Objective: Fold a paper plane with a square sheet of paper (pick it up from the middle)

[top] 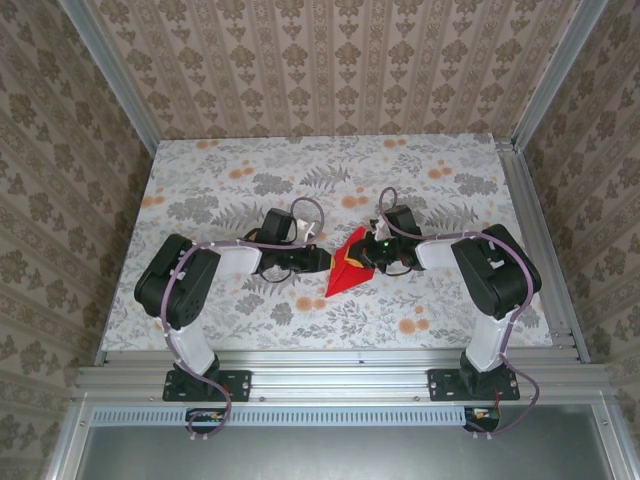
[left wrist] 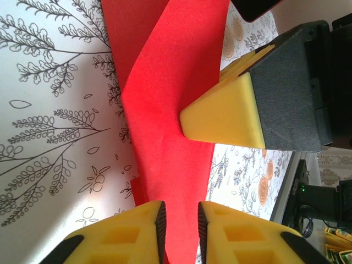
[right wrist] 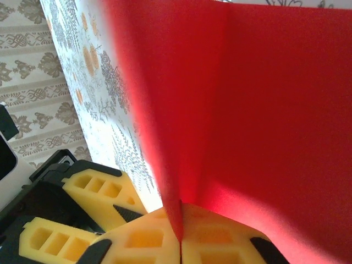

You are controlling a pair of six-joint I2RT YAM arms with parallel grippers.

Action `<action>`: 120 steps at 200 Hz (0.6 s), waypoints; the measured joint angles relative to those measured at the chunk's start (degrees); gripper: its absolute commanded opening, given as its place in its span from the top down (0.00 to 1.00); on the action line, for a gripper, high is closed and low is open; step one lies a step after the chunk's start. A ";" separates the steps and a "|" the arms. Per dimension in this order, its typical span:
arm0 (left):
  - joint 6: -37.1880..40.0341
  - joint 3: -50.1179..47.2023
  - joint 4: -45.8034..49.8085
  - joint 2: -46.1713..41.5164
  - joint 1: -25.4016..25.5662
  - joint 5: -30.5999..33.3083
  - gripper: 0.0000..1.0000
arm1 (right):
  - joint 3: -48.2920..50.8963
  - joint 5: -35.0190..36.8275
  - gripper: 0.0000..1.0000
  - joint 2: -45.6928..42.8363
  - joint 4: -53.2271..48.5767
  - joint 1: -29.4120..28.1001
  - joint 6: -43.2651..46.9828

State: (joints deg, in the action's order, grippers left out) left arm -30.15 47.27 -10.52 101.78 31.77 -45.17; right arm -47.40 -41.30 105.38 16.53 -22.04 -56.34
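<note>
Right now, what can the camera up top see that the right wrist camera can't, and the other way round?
Top view: the whole left arm and right arm meeting over the red paper, its pointed tip aiming toward the near edge, plus the table edges and the wallpapered walls.
Right wrist view: close up, the right gripper pinched shut on the paper's fold.
Both: the red paper and the flowery table.
</note>
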 measured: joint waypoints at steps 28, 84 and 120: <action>0.15 0.00 2.67 -0.68 -0.04 1.20 0.61 | -0.02 -0.28 0.98 -0.42 -0.68 0.00 0.48; -2.75 -0.11 8.39 -9.81 -0.74 4.70 0.30 | -0.61 -2.19 1.00 -3.52 -0.83 0.02 -0.50; -6.93 -3.17 7.23 -18.34 -1.97 5.29 0.25 | -1.01 -4.13 1.00 -5.11 2.25 0.02 -3.98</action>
State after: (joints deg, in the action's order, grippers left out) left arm -37.08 44.10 -3.29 83.44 29.80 -39.88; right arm -48.40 -45.43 100.27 18.79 -22.02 -60.31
